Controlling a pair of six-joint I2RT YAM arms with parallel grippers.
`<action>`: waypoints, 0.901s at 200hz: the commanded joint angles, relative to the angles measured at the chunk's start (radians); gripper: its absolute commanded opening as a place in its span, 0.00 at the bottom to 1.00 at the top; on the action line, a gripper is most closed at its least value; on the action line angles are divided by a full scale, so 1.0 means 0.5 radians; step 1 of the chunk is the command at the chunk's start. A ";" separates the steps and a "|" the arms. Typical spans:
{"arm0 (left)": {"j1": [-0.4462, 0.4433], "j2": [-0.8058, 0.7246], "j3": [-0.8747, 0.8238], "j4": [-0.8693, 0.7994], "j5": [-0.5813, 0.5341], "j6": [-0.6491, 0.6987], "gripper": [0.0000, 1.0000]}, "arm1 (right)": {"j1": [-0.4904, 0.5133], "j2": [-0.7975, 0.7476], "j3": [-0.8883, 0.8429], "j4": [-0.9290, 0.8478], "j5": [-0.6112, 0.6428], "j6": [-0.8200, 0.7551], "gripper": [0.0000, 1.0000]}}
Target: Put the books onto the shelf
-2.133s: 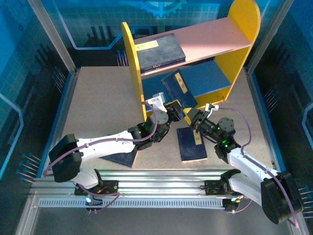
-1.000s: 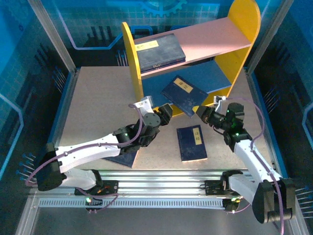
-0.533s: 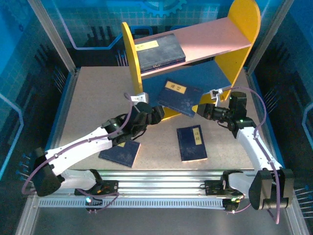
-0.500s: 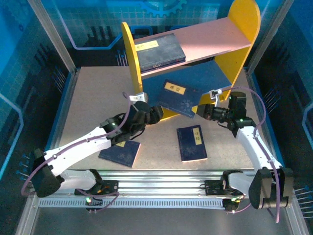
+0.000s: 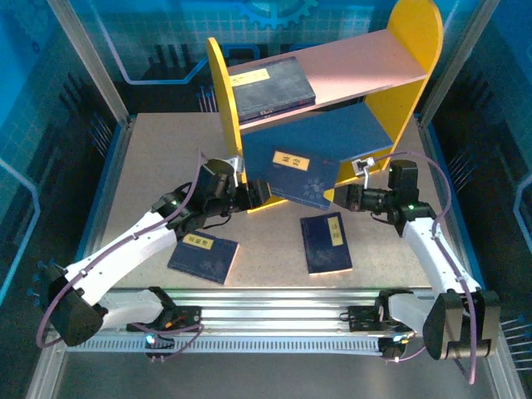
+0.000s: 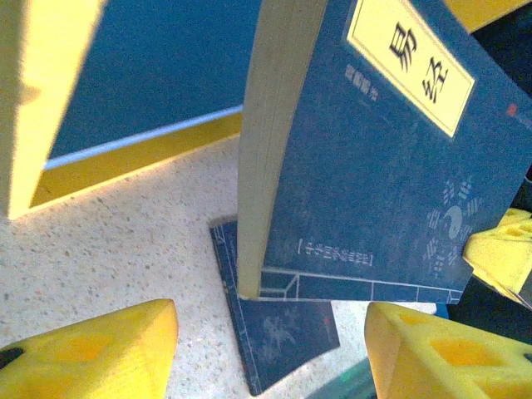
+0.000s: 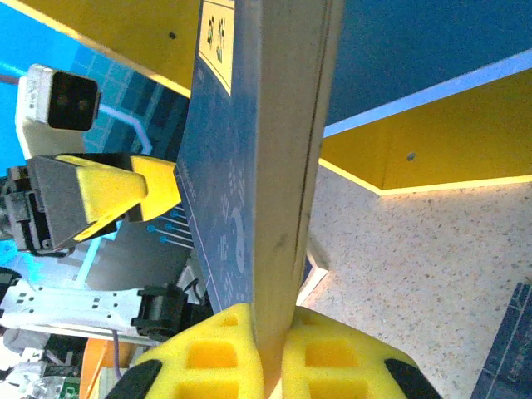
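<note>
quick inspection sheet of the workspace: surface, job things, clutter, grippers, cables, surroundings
surface: speckled beige table, no spills seen
job's things: shelf upright at the far side; upper book flat on its pink board; held book in the air before the lower tier; right-hand book and left-hand book flat on the table
clutter: nothing seen
grippers: right gripper shut on the held book's edge; left gripper open beside its other edge
cables: purple cables loop along both arms
surroundings: aluminium frame, blue walls
</note>
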State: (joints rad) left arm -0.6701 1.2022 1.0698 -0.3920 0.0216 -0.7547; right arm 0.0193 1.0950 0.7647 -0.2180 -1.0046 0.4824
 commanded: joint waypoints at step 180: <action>0.073 0.045 -0.141 0.351 0.374 0.098 0.00 | 0.132 0.000 -0.021 -0.064 -0.017 -0.028 0.15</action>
State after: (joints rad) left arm -0.6292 1.2198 1.0237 -0.2333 0.2039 -0.7269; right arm 0.0589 1.0996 0.7513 -0.2939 -0.9653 0.4511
